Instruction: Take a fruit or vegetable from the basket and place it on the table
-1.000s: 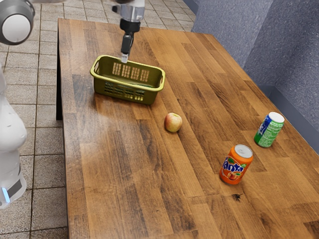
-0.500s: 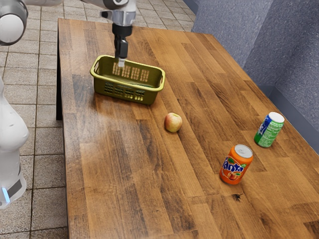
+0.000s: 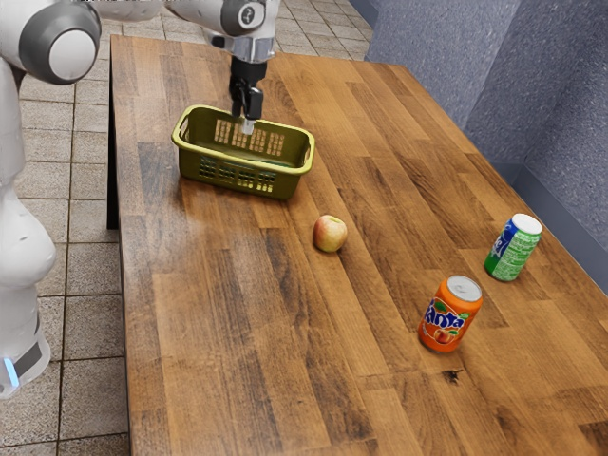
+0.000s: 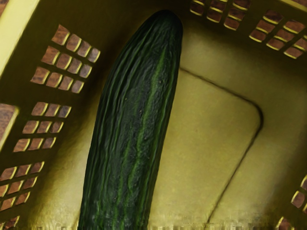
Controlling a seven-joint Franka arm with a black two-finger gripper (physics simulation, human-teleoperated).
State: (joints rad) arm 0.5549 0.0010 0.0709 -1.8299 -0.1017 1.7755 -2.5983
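So, exterior view: tiled floor (image 3: 66, 304) down the left, wood-plank table (image 3: 218, 332) across the middle, speckled grey-blue wall (image 3: 456, 57) upper right. The claw (image 3: 249, 125) points down over the basket, upper left of the frame; honestly can't tell if it's apart, together or clamped on anything. Wrist view has the cucumber (image 4: 132, 129) lying inside the olive basket (image 3: 285, 183). Apple (image 3: 331, 234) sits on the table mid-frame, then an orange Fanta can (image 3: 449, 315) lower right, green can (image 3: 513, 249) far right, both upright.
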